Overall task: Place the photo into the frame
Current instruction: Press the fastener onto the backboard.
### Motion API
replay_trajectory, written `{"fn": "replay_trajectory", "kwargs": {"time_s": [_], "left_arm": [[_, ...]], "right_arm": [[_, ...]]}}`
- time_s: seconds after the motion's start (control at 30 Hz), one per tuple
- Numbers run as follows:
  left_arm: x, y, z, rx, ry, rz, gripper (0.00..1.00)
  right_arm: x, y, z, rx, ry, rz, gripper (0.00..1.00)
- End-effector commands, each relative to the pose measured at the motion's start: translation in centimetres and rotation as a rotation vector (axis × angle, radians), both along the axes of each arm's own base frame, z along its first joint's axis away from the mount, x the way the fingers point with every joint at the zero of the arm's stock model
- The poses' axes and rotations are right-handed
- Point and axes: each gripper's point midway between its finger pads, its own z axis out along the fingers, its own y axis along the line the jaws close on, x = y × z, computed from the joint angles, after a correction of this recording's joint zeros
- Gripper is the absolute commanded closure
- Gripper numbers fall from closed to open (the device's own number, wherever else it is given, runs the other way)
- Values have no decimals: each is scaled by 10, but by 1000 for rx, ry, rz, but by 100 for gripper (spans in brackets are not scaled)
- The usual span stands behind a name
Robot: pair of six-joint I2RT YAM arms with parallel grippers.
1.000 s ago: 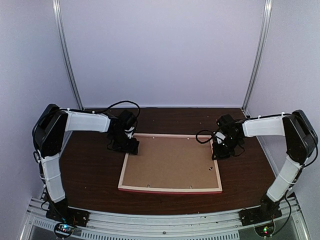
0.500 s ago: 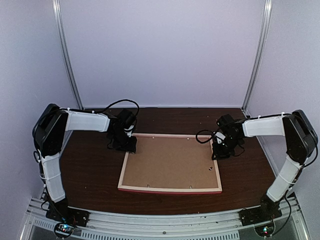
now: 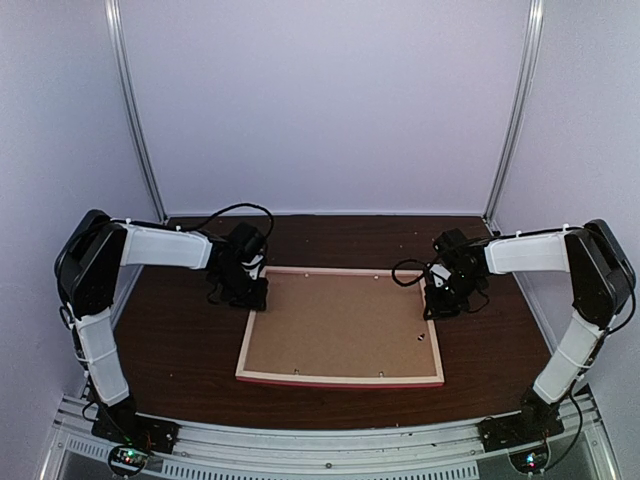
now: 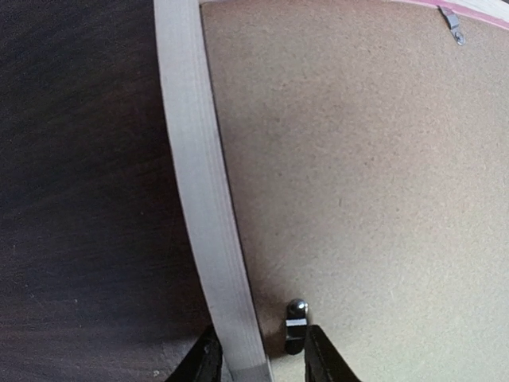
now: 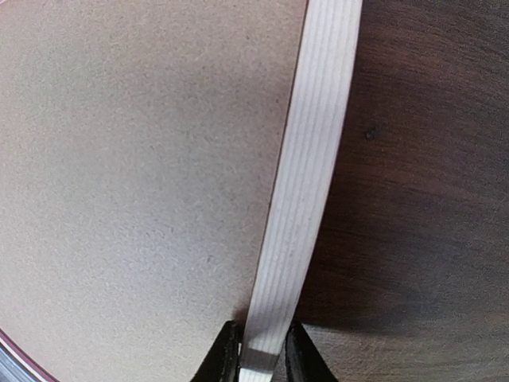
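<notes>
Progress: frame (image 3: 340,380) lies face-down on the tabletop (image 3: 180,350) with the backing board (image 3: 340,325) seated in it. The photo is not visible, so insertion is unconfirmed.
Left end effector (image 4: 262,362): partly open astride the left bar at the far corner; contact uncertain.
Right end effector (image 5: 261,358): pinched on the right bar.
</notes>
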Motion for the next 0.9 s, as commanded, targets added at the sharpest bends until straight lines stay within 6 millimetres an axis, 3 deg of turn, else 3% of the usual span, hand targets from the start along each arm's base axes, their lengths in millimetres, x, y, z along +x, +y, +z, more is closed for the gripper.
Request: {"fn": "replay_trajectory", "kwargs": {"time_s": [0.0,0.4,0.7,0.77,0.87], "left_arm": [[-6,6,-11,20,28,-12,66],[4,7,-19,22,31,-6,75],[9,3,-20,-74,38,25,78],[10,-1,-16,-96,31,17,73],[10,-6,-8,-121,24,1,57]], "right_arm": [[-3,9,-7,39,30,14,79],[-6,9,-6,40,29,13,80],[-6,8,-6,38,29,10,80],[-6,8,-6,35,29,12,80],[-6,8,-8,36,31,12,80]]}}
